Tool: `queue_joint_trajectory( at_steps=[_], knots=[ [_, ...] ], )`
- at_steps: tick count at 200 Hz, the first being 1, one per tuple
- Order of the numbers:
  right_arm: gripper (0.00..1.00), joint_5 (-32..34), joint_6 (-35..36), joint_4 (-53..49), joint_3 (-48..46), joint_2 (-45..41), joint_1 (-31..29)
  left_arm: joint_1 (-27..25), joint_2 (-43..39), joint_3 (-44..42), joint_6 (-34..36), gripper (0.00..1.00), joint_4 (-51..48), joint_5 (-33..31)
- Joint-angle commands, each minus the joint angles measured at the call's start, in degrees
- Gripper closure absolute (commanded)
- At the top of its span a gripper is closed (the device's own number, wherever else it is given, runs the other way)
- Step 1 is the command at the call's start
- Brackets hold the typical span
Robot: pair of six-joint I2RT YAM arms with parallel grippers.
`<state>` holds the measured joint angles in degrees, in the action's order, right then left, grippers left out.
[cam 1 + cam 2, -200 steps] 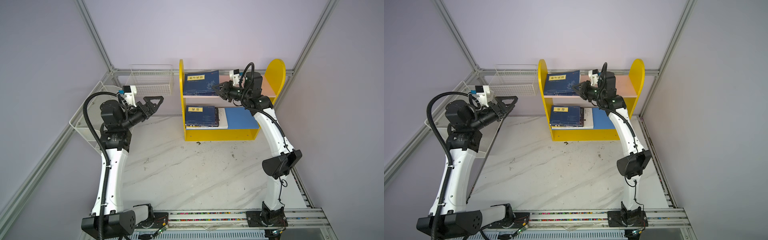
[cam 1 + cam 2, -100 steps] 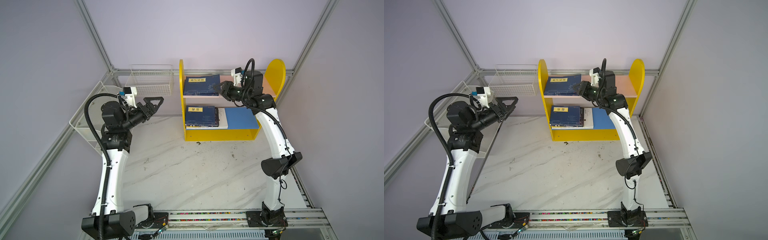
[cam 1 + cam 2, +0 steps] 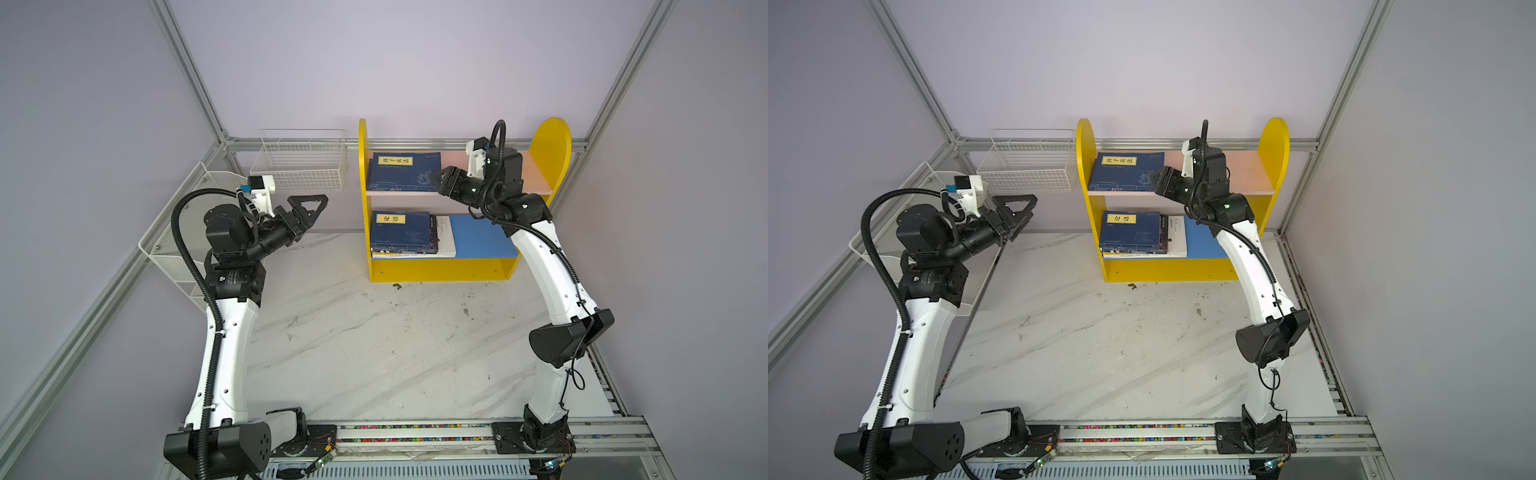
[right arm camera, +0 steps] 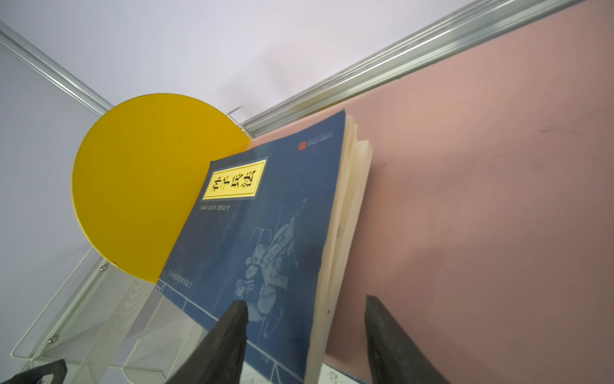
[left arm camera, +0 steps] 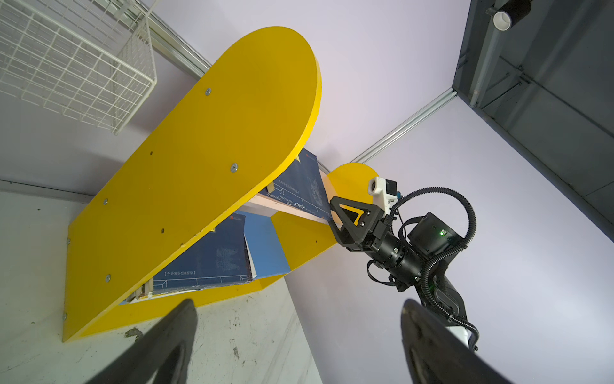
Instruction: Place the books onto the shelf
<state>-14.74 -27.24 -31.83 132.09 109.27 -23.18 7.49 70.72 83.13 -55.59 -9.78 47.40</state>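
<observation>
The shelf stands at the back of the table. A navy book with a yellow label lies flat on its pink upper board. More books are stacked on the blue lower board, on top of a white one. My right gripper is open at the upper book's right edge, with one finger over the cover and the other over the pink board. My left gripper hangs open and empty in the air left of the shelf.
A white wire basket hangs on the back wall left of the shelf. A white mesh rack stands behind my left arm. The marble tabletop stretches in front of the shelf, and aluminium frame rails run along the walls.
My right gripper has opened and let go of the navy book, which has settled flat on the pink board. The left arm has barely moved.
</observation>
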Motion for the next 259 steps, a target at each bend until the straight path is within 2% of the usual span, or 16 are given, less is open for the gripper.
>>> queue_joint_trajectory(
  at_steps=[1,14,39,78,125,148,178,189,202,220,236,259],
  knots=[
    [0.46,3.17,0.38,6.76,-3.99,-2.70,-1.08,0.42,-1.02,-2.49,-0.83,0.06,2.76,0.84],
    [0.56,3.66,0.22,7.66,-4.39,-2.52,-1.35,0.42,-1.02,-2.79,-0.83,0.06,2.77,0.86],
    [0.66,3.45,-0.03,6.55,-2.47,-0.10,-2.10,0.47,-0.76,-3.11,-0.83,0.06,2.75,0.94],
    [0.69,6.62,0.41,6.07,-0.80,1.79,-4.26,0.42,-0.38,-3.11,-1.18,0.06,3.28,1.44],
    [0.67,10.46,2.05,6.79,-0.45,2.48,-6.06,0.51,-0.02,-3.41,-1.18,0.06,3.09,2.21],
    [0.58,11.04,2.61,6.61,-0.08,2.49,-6.34,0.51,0.32,-3.31,-1.18,0.06,3.10,2.29],
    [0.35,14.74,4.87,6.26,-0.53,0.68,-6.50,0.51,0.27,-3.34,0.53,0.04,0.81,1.00],
    [0.19,17.56,6.95,6.86,-1.83,-1.31,-6.43,0.51,-0.03,-3.03,3.52,0.00,-3.64,-1.04],
    [0.03,20.48,10.41,9.26,-5.07,-4.90,-6.40,0.51,-0.61,-2.63,7.76,0.00,-9.32,-4.16],
    [0.03,24.10,13.28,13.44,-12.39,-11.30,-6.40,0.50,-1.81,-4.09,12.41,0.00,-14.27,-7.91],
    [0.03,27.41,14.89,18.40,-22.47,-18.85,-6.37,0.51,-3.79,-7.53,15.85,0.00,-16.46,-12.33],
    [0.03,32.51,15.12,25.77,-40.45,-31.14,-6.36,0.43,-8.95,-17.21,19.51,0.00,-16.56,-23.76]
  ],
)
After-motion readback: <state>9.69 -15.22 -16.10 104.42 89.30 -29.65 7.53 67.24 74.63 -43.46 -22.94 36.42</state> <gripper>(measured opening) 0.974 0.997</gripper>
